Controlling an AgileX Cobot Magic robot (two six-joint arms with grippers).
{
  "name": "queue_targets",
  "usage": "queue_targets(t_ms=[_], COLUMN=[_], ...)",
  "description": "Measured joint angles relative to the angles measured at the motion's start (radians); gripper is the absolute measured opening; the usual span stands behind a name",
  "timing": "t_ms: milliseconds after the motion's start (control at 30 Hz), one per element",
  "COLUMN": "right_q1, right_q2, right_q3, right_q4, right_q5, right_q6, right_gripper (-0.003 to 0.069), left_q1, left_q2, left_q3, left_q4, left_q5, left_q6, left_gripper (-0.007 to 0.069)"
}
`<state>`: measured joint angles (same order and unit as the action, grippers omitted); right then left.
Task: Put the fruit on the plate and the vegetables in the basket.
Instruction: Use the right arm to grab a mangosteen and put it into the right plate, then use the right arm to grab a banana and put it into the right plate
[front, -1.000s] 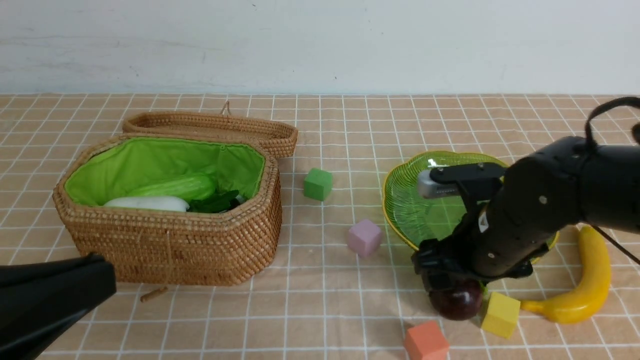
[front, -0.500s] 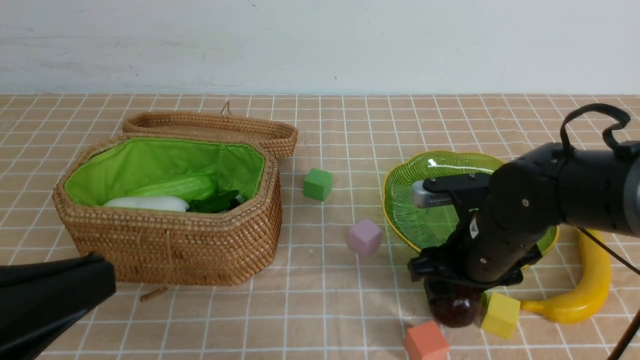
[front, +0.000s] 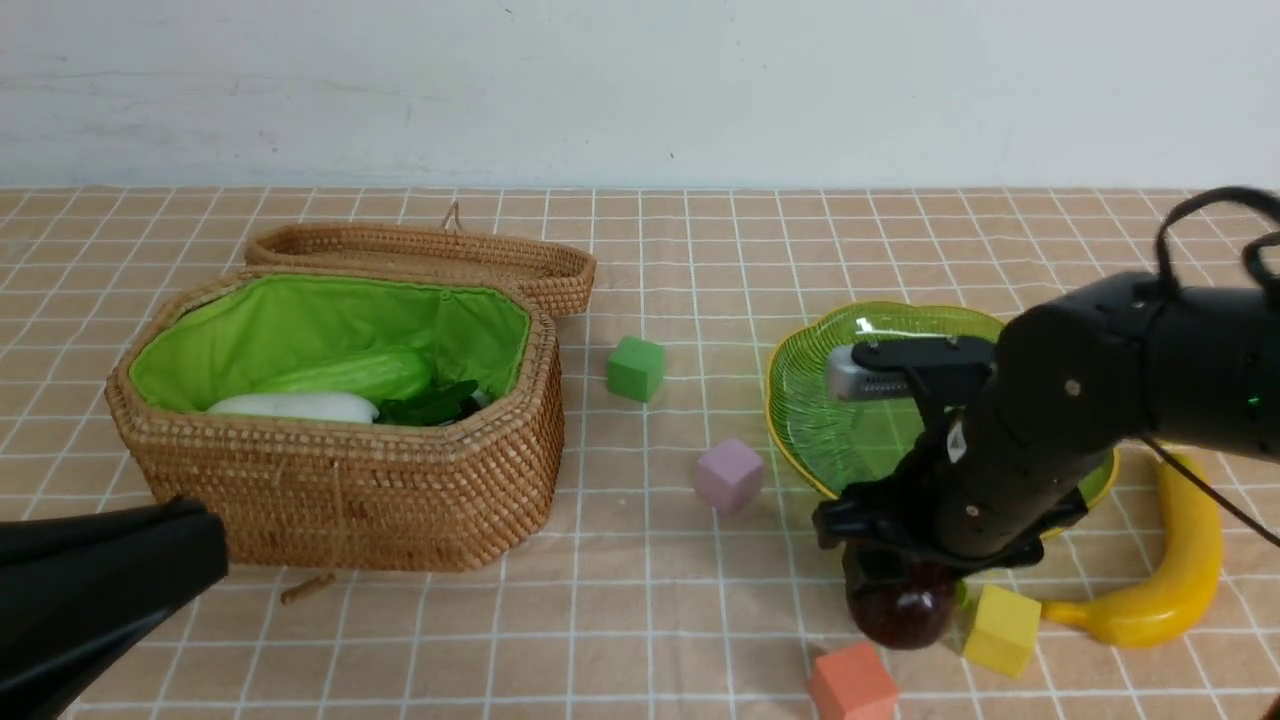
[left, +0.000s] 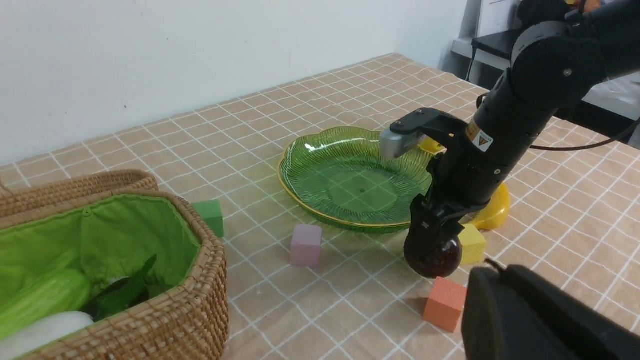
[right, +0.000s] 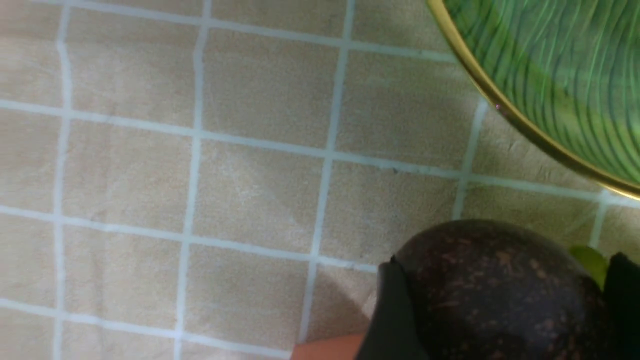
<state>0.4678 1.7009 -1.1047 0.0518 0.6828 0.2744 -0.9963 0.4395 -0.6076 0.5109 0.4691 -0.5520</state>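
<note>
- Mangosteen (front: 905, 615), dark purple, sat between the fingers of the right hand (front: 893, 590), just in front of the plate (front: 815, 420) and beside a yellow cube (front: 1003, 630).
- That hand's fingers stood fairly wide apart yet pressed on both sides of the fruit, clamped on it. The right wrist view showed a dark finger at each flank.
- Whether the mangosteen touched the bench (front: 640, 610) could not be told.
- The banana (front: 1185, 560) lay on the bench just right of the plate.
- The left hand (front: 100, 590) hung high in front of the basket (front: 350, 490), its fingers together.
- The basket held a white radish (front: 295, 406) and a leafy vegetable (front: 350, 375).
</note>
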Motion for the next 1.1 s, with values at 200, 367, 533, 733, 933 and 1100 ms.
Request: queue_targets(t_ms=[200,367,533,733,933,1100], right_q1=[-0.032,-0.163,-0.206,-0.211,-0.264,-0.454], right_q2=[-0.099,-0.018,0.113,0.114,-0.066,-0.132], right_q3=[-0.081,-0.121,-0.122,-0.131,-0.156,-0.033], right_q4=[0.005,-0.028,-0.030,-0.037,-0.083,-0.075], right_q5=[-0.009,-0.204,-0.273,-0.235,-0.025,0.097], right_q6=[-0.002,-0.006,-0.005,-0.005,0.013,0.037], right_gripper=[0.0507,0.0507,0.0509,0.0666,0.0612,0.0489], left_q1=[0.000,0.000,0.000,0.000,0.000,0.000], left_q2=[0.000,0.000,0.000,0.000,0.000,0.000], left_q3=[0.000,0.000,0.000,0.000,0.000,0.000], left_q4=[0.046,0.060,0.059,0.058,0.058,0.058], left_q5=[-0.094,-0.170,-0.173,-0.176,-0.177,-0.176], left_q6=[0.000,0.000,0.000,0.000,0.000,0.000], left_gripper=[-0.0013,-0.0013,-0.0013,-0.0013,-0.0013,-0.0013])
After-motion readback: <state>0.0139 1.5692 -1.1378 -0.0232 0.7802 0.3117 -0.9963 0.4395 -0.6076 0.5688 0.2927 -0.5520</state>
